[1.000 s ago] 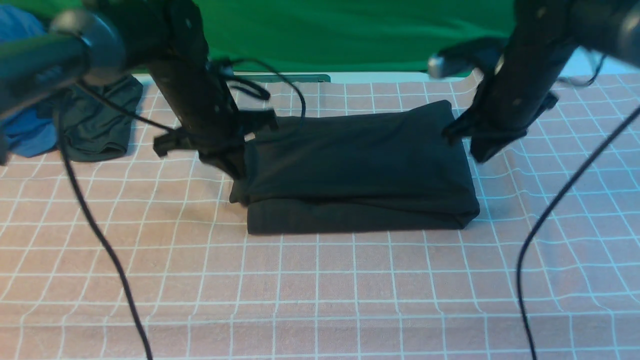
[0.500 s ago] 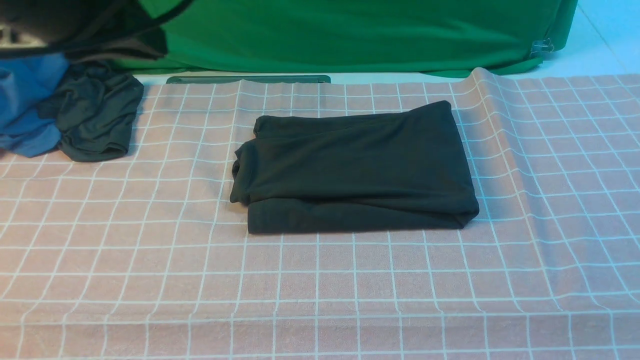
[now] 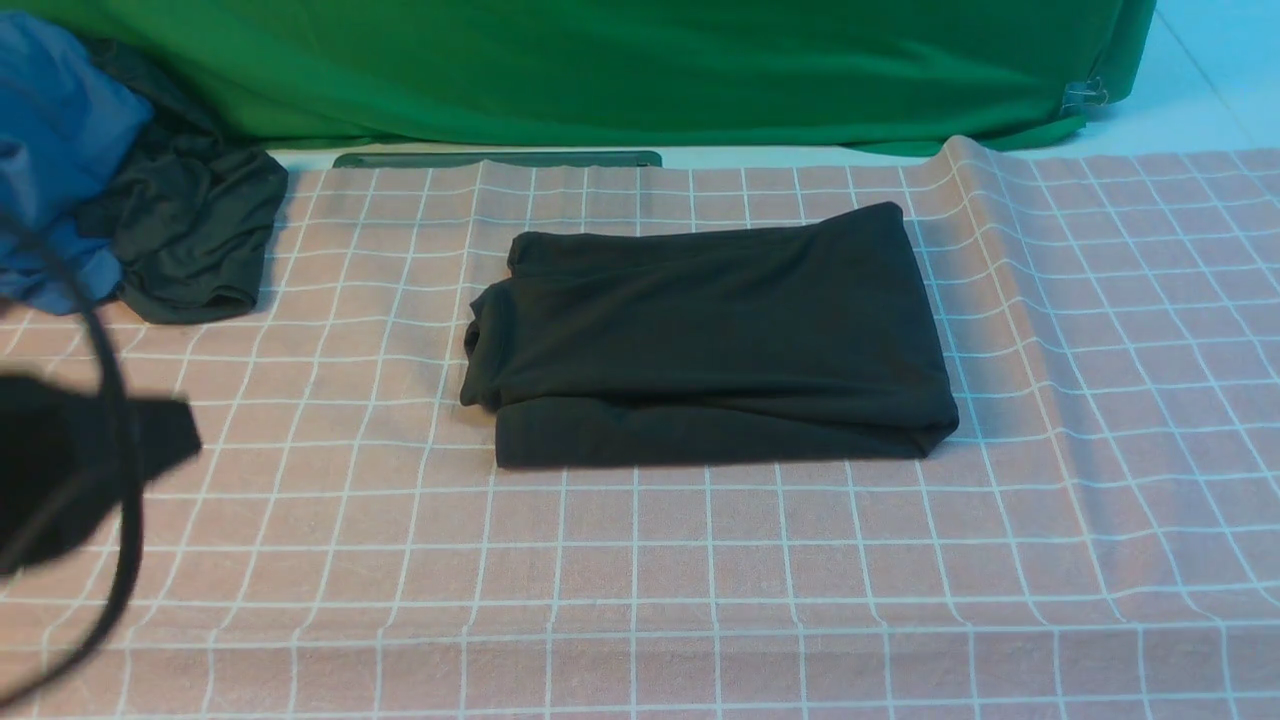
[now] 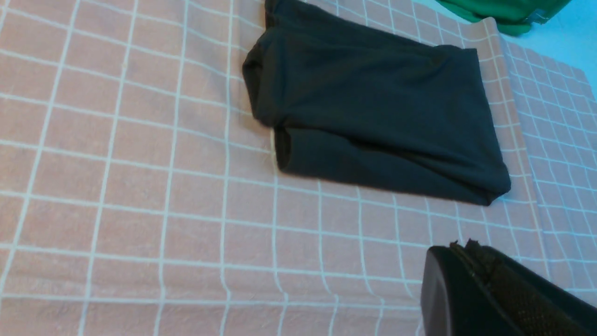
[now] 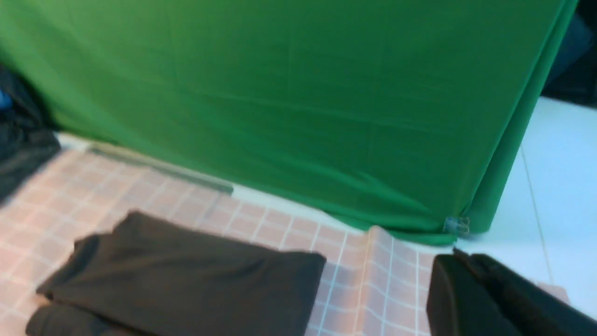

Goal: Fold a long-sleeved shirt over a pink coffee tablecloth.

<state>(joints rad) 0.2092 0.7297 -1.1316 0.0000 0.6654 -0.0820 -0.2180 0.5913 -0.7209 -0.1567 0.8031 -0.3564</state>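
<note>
The long-sleeved shirt (image 3: 710,340) lies folded into a thick black rectangle in the middle of the pink coffee tablecloth (image 3: 700,560), print hidden. Nothing touches it. A blurred dark part of my left arm (image 3: 80,460) shows at the front view's left edge, well left of the shirt. In the left wrist view my left gripper (image 4: 461,245) is shut and empty above the tablecloth (image 4: 116,186), nearer than the shirt (image 4: 373,116). My right gripper (image 5: 459,255) is shut and empty, raised off to the side of the shirt (image 5: 186,275); it is out of the front view.
A dark grey-green garment (image 3: 190,240) and a blue garment (image 3: 50,150) lie heaped at the far left. A bright green cloth (image 3: 640,70) hangs along the back. A black cable (image 3: 120,480) loops down at the left. The tablecloth ridges up right of the shirt.
Both arms stood at the shirt's two ends a second ago and have pulled away. The right arm has left the front view; the left now shows low at the left edge. The shirt stayed put.
</note>
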